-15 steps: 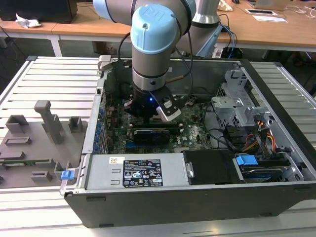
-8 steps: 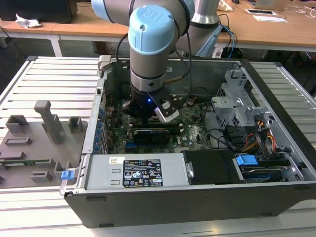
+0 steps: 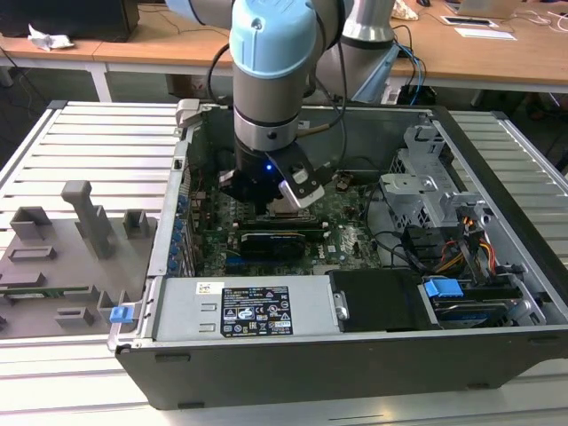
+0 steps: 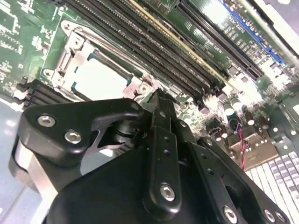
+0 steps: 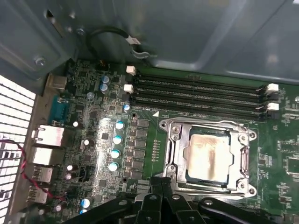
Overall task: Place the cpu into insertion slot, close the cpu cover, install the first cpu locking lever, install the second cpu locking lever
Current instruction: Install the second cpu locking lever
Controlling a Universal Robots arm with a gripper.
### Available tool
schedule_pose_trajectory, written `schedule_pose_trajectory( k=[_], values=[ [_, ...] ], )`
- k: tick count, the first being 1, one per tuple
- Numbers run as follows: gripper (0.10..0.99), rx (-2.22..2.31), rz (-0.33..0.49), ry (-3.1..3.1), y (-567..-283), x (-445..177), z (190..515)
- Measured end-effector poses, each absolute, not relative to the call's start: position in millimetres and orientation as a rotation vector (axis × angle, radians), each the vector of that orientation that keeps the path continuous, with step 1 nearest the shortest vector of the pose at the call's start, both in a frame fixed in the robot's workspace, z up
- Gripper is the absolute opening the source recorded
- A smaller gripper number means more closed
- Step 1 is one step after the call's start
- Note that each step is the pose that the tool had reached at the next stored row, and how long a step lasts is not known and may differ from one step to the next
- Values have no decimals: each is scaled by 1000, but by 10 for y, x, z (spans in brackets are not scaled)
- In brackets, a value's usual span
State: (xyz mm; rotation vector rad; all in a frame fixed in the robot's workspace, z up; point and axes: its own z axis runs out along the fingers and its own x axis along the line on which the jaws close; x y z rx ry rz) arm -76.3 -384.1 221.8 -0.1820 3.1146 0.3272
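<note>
Cpu (image 5: 207, 156), square, silvery-tan, sits under metal cpu cover (image 5: 244, 158) frame.

Support: slatted metal worktop (image 3: 89, 142)
On it, middle to the exterior view's right edge: open computer case (image 3: 355, 355)
On it, near the exterior view's left edge: grey fixture blocks (image 3: 80, 240), beside the case

Small flat square cpu with a silvery-tan metal top (image 5: 207, 156) (image 4: 100, 78), seated flat in the socket on the green board. Thin square silver metal cpu cover frame (image 5: 174, 135) (image 4: 71, 52), lowered around the chip, top showing through its central opening.
</note>
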Motion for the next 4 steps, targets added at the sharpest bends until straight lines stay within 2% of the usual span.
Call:
schedule_pose_trajectory(
  k=[4],
  values=[
    [106, -182, 327, 3114, -3841, -764, 2218]
  ],
)
